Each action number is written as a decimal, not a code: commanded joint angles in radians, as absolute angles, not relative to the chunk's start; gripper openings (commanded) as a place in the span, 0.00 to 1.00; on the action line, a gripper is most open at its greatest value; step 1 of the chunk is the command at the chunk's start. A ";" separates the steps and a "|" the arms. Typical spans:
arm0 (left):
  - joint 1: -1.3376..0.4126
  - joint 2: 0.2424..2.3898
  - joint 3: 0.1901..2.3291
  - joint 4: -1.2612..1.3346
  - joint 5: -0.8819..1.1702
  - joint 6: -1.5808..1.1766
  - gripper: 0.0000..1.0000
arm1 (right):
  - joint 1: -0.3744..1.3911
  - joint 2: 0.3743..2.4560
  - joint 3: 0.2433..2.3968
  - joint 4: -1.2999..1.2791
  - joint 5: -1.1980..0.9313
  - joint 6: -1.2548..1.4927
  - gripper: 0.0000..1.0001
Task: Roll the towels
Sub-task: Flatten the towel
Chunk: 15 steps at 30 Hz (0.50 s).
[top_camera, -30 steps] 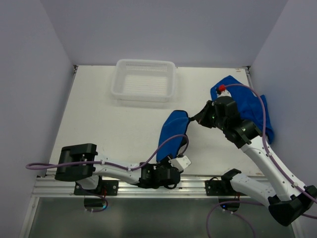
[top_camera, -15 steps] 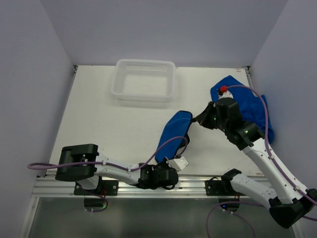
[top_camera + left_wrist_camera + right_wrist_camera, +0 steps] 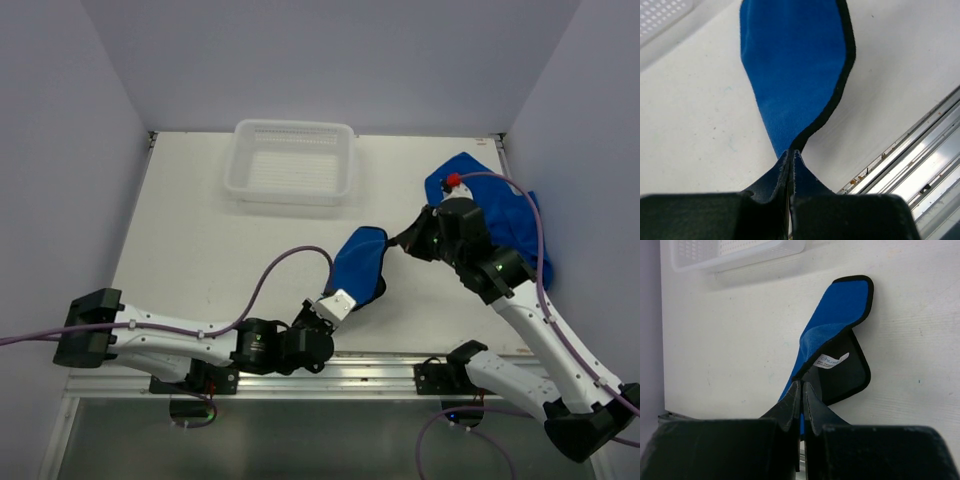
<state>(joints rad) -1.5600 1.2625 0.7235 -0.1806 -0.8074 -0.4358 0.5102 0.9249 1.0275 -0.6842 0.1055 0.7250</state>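
Note:
One blue towel point(image 3: 360, 260) is stretched between my two grippers near the middle of the table. My left gripper point(image 3: 345, 296) is shut on its near end, and the left wrist view shows the cloth point(image 3: 795, 65) running away from the closed left gripper point(image 3: 791, 152). My right gripper point(image 3: 396, 243) is shut on its far right corner; the right wrist view shows the towel point(image 3: 840, 305) hanging folded from the right gripper point(image 3: 801, 384), with a white label point(image 3: 831, 360) on its dark underside. A second blue towel point(image 3: 505, 215) lies crumpled at the back right, partly under the right arm.
A white plastic basket point(image 3: 240, 178) stands at the back centre, also seen as the basket point(image 3: 790, 247) in the right wrist view. The aluminium rail point(image 3: 400, 372) runs along the near table edge. Walls close in the left, back and right sides.
My left gripper has closed on the towel's near end and its arm has swung left, stretching low along the front. The right gripper has kept its grip and barely moved.

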 commanded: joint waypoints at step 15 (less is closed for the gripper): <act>-1.566 0.856 0.862 -0.465 -1.005 -0.643 0.00 | 0.509 0.798 1.157 -0.842 0.062 0.782 0.00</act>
